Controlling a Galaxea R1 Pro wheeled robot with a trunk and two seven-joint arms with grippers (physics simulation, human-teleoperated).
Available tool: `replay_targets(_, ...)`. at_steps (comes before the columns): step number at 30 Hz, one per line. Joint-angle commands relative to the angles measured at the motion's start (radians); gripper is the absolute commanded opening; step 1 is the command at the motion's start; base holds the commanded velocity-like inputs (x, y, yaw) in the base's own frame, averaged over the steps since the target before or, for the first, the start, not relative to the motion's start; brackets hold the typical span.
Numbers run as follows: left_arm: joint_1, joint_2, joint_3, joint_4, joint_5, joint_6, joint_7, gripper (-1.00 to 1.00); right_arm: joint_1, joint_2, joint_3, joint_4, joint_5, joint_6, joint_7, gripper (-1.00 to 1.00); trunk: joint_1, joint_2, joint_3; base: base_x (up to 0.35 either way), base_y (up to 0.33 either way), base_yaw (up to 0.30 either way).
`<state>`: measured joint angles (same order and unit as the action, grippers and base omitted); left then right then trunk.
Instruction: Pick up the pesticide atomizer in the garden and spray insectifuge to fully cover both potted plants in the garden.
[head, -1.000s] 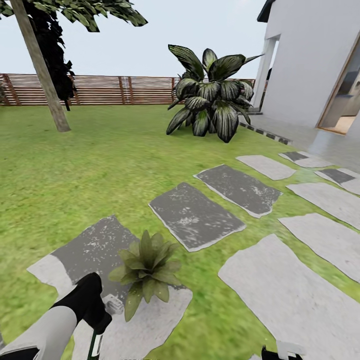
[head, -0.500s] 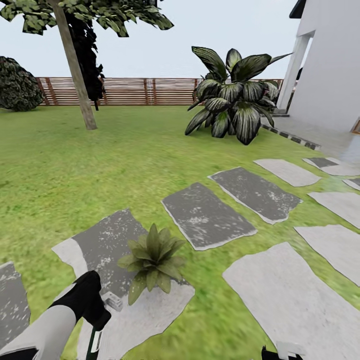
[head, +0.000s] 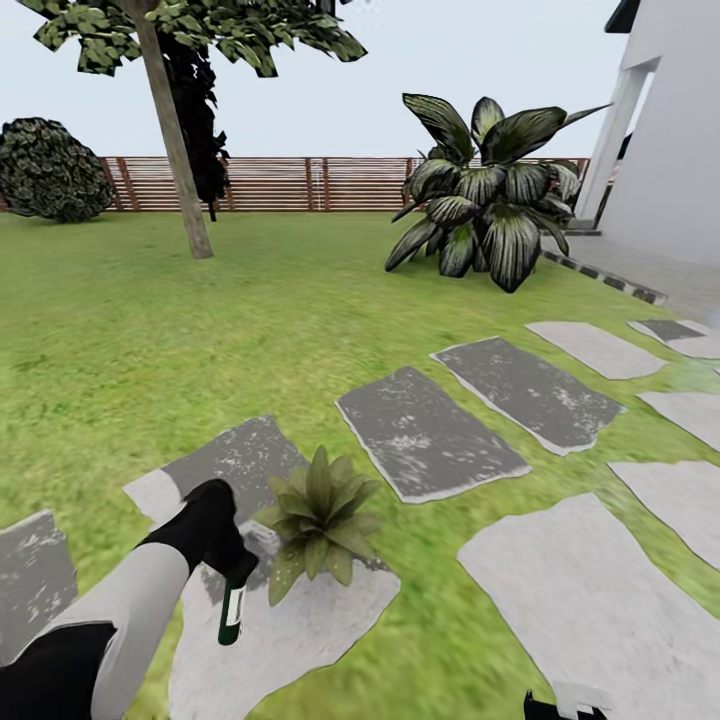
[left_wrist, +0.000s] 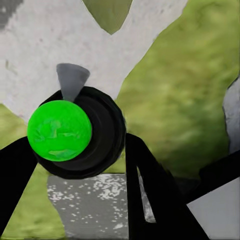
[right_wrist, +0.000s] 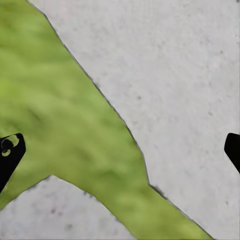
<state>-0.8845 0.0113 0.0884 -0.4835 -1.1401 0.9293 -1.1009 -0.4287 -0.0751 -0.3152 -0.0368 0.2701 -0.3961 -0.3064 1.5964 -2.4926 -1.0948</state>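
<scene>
The pesticide atomizer (head: 232, 610), a dark green bottle with a pale label, hangs downward from my left gripper (head: 236, 582), which is shut on it. It is held just left of a potted plant (head: 320, 512), a low rosette of green leaves standing on a grey stepping stone (head: 300, 630). In the left wrist view the atomizer (left_wrist: 95, 135) appears end-on as a black round body with a bright green disc, held between my black fingers (left_wrist: 150, 195). My right gripper (right_wrist: 120, 150) is open over grass and stone, and its tip also shows in the head view (head: 565, 705).
Flat grey stepping stones (head: 430, 435) run to the right across the lawn. A big dark glossy-leaved shrub (head: 485, 195) stands ahead right by the white house wall (head: 670, 150). A tree trunk (head: 175, 140), a round bush (head: 50, 170) and the slatted fence (head: 300, 183) line the back.
The head view has turned left, so the scene shifted right. My left arm rose and moved toward the potted plant, bringing the atomizer up into view beside the leaves.
</scene>
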Motion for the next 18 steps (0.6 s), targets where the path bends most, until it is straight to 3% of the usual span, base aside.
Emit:
replay_targets(1,-0.002,-0.004,-0.002,-0.001,-0.013,0.005,-0.010,-1.00,-0.001,0.000,-0.007,0.001,0.011,-0.003,-0.003,1.00,0.000,0.000,-0.001,0.000,-0.025,0.273)
replay_targets(5,-0.008,-0.020,-0.010,-0.001,-0.016,0.005,-0.011,-1.00,-0.001,-0.001,-0.006,0.004,0.013,-0.004,-0.002,1.00,0.000,0.000,-0.001,0.039,-0.199,0.089)
replay_targets(10,-0.010,-0.021,-0.010,-0.001,-0.017,0.005,-0.011,-1.00,-0.001,-0.003,-0.005,0.006,0.015,-0.004,0.001,1.00,0.000,0.000,-0.001,0.027,-0.266,0.006)
replay_targets(18,-0.010,-0.015,-0.012,-0.001,-0.017,0.005,-0.011,-1.00,-0.001,0.000,-0.005,0.005,0.014,-0.004,-0.001,1.00,0.000,0.000,-0.001,-0.134,-0.261,0.001)
